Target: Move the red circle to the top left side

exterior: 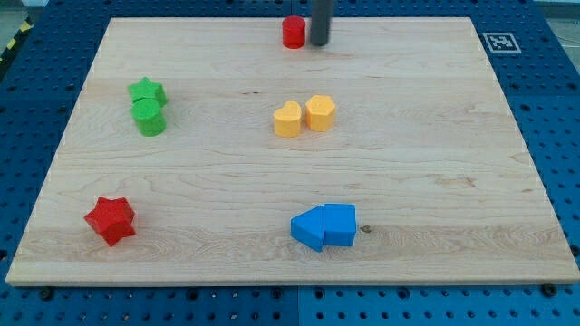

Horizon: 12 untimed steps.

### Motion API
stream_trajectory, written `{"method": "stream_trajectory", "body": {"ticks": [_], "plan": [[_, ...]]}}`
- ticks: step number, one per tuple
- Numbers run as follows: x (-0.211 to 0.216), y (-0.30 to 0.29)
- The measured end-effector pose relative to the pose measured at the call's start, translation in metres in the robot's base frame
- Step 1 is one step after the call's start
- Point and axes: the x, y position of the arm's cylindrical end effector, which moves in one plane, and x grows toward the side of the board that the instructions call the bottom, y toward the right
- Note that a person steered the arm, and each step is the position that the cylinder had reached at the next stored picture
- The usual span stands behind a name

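Wooden board (435, 109) on a blue pegboard bench (562, 118).

Far left: green star (146, 91) with a green cylinder (150, 118) touching it on the near side.

Near left: red star (111, 220), alone, well apart from the rest.

Far centre: red circle (293, 33), close to the far edge. No block lies on the strip of board between it and the far left corner; the green pair sits nearer than that line.

Just right of the red circle: my tip (319, 43), a plain rod with no fingers to open or close; whether it touches the circle cannot be told.

Centre: yellow heart (287, 119) touching a yellow hexagon (320, 112).

Near centre: two blue blocks (323, 226), pressed together.

Far right corner: a printed marker tag (499, 42).
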Motion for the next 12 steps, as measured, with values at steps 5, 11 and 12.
{"method": "stream_trajectory", "body": {"ticks": [5,11,12], "plan": [[-0.027,-0.122],[0.007,-0.126],[0.001,-0.155]]}}
